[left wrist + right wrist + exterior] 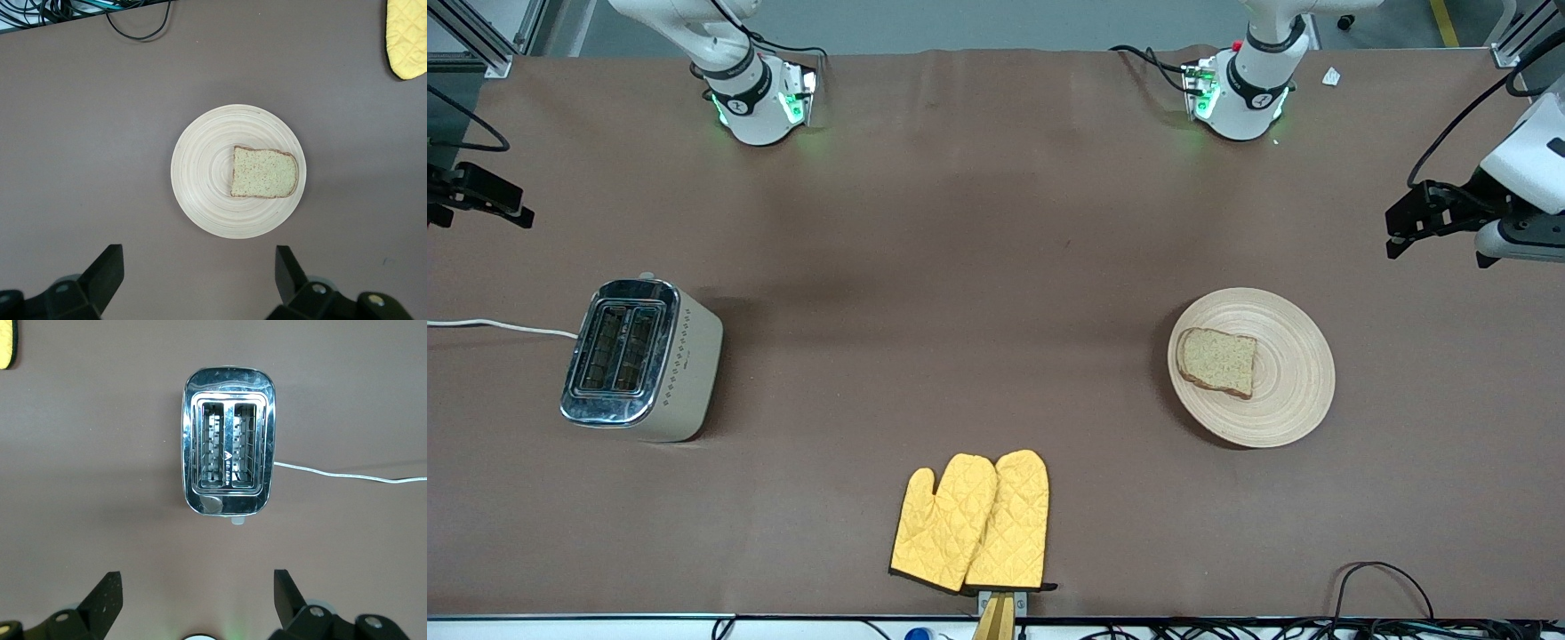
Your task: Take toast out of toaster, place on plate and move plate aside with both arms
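Note:
The toast [1218,360], a brown speckled slice, lies flat on the round pale wooden plate [1294,373] toward the left arm's end of the table. In the left wrist view the toast [264,173] lies on the plate [200,193], with my left gripper [200,273] open, empty and held high above them. In the front view my left gripper [1396,233] hangs over the table's edge at the left arm's end. My right gripper [511,209] hangs over the right arm's end and is open and empty [198,597], high above the toaster [227,440].
The silver two-slot toaster [640,360] stands toward the right arm's end, its white cord [498,327] running off the table. Two yellow quilted oven mitts [974,524] lie near the front edge. Black cables [1378,587] lie along the front edge.

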Robot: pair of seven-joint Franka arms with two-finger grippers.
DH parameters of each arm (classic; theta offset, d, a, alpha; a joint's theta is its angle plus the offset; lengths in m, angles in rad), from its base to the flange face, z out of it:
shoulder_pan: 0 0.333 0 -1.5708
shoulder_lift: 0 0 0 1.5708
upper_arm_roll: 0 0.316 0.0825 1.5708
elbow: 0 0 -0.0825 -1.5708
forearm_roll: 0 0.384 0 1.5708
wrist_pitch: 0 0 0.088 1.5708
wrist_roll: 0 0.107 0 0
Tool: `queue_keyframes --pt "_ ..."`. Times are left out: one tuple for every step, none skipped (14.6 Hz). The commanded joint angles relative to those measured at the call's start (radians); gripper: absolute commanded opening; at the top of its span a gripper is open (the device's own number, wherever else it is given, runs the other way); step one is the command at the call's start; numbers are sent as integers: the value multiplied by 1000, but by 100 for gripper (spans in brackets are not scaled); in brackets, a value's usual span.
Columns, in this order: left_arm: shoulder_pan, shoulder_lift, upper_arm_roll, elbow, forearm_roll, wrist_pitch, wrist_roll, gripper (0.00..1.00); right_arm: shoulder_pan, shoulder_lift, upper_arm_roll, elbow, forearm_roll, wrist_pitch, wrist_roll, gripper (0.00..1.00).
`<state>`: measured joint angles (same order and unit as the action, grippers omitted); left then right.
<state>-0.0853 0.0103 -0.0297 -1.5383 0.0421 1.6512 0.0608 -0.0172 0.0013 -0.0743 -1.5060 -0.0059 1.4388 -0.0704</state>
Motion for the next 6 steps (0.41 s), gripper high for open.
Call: queue_keyframes --pt "-13 -7 13 -7 -31 -7 8 100 14 -10 4 -5 11 -1 11 100" --pt "-8 2 11 3 -36 -11 8 100 14 -10 4 -7 10 -1 12 100" --pt "-8 5 11 6 -38 -11 5 100 16 -10 4 -5 9 -1 12 100" --pt "-7 8 11 12 -38 -13 1 100 19 -10 4 -5 7 -1 12 100" --pt "-8 10 13 12 -36 -14 1 100 22 -10 4 -5 6 -1 20 100" --pt "-8 10 13 12 -34 -13 1 100 23 -10 4 -5 4 -1 38 100"
